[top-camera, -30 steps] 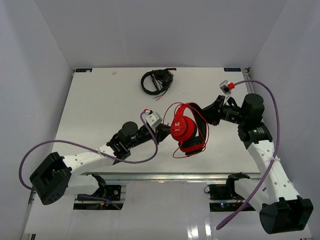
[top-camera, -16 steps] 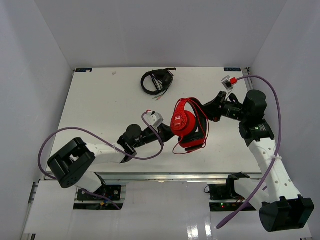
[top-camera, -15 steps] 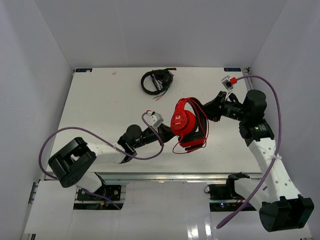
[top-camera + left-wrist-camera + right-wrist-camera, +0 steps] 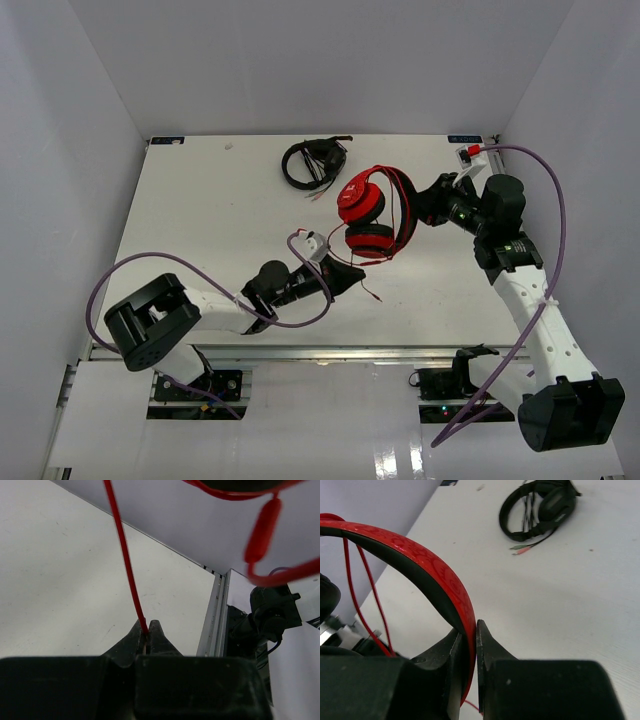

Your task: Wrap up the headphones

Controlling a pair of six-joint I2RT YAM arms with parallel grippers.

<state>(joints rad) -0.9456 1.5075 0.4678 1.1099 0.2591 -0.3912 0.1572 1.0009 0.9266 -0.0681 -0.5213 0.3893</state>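
Far-left table [image 4: 190,200] lies open; black headphones [image 4: 313,162] sit at the far edge, and centre is barred by the red headphones [image 4: 360,200] aloft and their taut red cable [image 4: 124,555].

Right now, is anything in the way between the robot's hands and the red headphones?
Nothing is. The right gripper clamps the headband, and the left gripper pinches the cable. The black headphones lie apart, farther back.

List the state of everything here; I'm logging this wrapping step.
red headphones: held by the headband
red cable: pinched, running up from the left pincer
left pincer: shut on red cable
right pincer: shut on headband
black headphones: lying apart, untouched
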